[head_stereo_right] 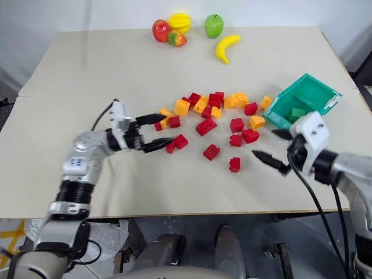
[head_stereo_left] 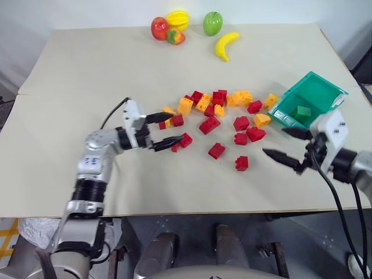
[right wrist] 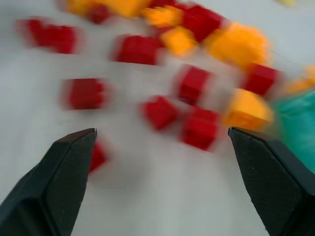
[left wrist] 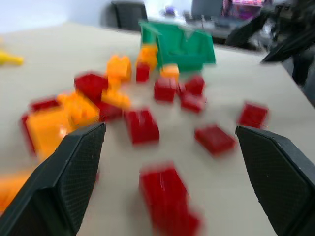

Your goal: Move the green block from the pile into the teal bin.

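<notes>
We note the green block (head_stereo_left: 301, 113) lying inside the teal bin (head_stereo_left: 325, 88), on its floor, towards the front lip. The bin sits near the table's (head_stereo_left: 87, 75) right edge, tilted so its open mouth faces the pile (head_stereo_left: 218, 113).

The pile of red and orange-yellow bricks spreads across the middle of the table, from just beside the left gripper (head_stereo_left: 165, 129) to the bin's lip. An orange brick (head_stereo_left: 262, 120) lies just beside the lip; we cannot tell whether it touches. A few red bricks (head_stereo_left: 217, 151) lie apart on the near side of the pile.

Left gripper: at the left end of the pile, pointing level towards the bin, fingers spread, nothing between them. A red brick (head_stereo_left: 186, 140) sits at its lower fingertip and another red one (head_stereo_left: 177, 120) by the upper; contact we cannot tell. In the left wrist view the two fingers (left wrist: 74, 167) stand wide apart with loose red bricks between and beyond them.

Right gripper (head_stereo_left: 289, 145): near the table's front right, just in front of the bin, pointing towards the pile, fingers spread wide, empty. The right wrist view shows both fingers (right wrist: 59, 172) well apart over bare table, with bricks beyond.

At the far edge: a red apple (head_stereo_left: 159, 28), a yellow fruit (head_stereo_left: 178, 19), a strawberry (head_stereo_left: 176, 38), a green apple (head_stereo_left: 213, 23) and a banana (head_stereo_left: 225, 45), well apart from the pile.
</notes>
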Action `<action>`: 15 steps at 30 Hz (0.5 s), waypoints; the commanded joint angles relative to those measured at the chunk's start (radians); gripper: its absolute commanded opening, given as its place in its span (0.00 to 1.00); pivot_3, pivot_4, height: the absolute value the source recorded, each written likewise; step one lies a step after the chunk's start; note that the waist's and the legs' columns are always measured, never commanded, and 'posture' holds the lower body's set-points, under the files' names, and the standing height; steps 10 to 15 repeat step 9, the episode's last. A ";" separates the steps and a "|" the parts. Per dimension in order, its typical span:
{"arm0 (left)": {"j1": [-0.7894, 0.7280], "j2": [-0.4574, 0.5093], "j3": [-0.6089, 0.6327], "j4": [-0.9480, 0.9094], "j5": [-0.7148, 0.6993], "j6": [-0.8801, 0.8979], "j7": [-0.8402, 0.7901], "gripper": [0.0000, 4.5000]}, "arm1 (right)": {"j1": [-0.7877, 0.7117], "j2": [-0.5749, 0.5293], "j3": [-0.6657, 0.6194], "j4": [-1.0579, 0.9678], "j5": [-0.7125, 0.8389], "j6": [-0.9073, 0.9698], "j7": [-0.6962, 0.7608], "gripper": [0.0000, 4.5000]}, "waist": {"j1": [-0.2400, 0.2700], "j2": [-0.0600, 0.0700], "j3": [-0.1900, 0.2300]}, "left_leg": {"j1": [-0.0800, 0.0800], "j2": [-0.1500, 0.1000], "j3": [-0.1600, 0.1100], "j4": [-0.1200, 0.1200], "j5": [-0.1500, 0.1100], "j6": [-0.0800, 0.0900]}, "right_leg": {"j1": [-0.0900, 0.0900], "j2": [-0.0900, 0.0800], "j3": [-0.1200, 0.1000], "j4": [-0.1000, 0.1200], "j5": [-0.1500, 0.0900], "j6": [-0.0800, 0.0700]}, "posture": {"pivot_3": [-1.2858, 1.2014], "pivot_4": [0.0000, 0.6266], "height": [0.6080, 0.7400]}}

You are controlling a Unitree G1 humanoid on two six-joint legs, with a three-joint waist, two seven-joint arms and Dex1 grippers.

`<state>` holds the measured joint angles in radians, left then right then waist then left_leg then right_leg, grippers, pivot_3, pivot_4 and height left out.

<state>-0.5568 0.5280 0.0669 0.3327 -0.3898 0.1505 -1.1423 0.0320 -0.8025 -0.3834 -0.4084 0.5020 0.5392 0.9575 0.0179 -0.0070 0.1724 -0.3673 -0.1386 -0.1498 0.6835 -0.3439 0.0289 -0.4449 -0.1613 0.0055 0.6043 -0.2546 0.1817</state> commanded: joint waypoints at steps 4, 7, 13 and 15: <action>0.040 0.134 0.108 0.051 -0.035 0.051 -0.039 1.00 | 0.050 0.004 -0.017 0.128 -0.048 -0.286 0.128 0.99 | 0.004 0.001 0.000 | 0.001 -0.001 0.002 0.000 0.001 0.000 | 0.001 0.000 0.002 -0.002 0.003 -0.001 | 0.52 0.24 1.00; 0.054 0.148 0.136 0.041 -0.051 0.065 -0.037 1.00 | 0.035 0.012 -0.008 0.149 -0.046 -0.312 0.120 0.99 | 0.006 0.001 0.000 | 0.002 0.000 0.001 0.000 0.002 -0.001 | 0.001 0.000 0.001 -0.003 0.003 -0.002 | 0.52 0.24 1.00; 0.062 0.153 0.145 0.036 -0.046 0.066 -0.029 1.00 | 0.037 0.020 -0.006 0.146 -0.042 -0.317 0.106 0.99 | 0.006 0.001 0.000 | 0.001 0.001 0.000 0.000 0.002 -0.001 | 0.001 0.001 0.000 -0.002 0.003 -0.002 | 0.52 0.24 1.00; 0.062 0.153 0.145 0.036 -0.046 0.066 -0.029 1.00 | 0.037 0.020 -0.006 0.146 -0.042 -0.317 0.106 0.99 | 0.006 0.001 0.000 | 0.001 0.001 0.000 0.000 0.002 -0.001 | 0.001 0.001 0.000 -0.002 0.003 -0.002 | 0.52 0.24 1.00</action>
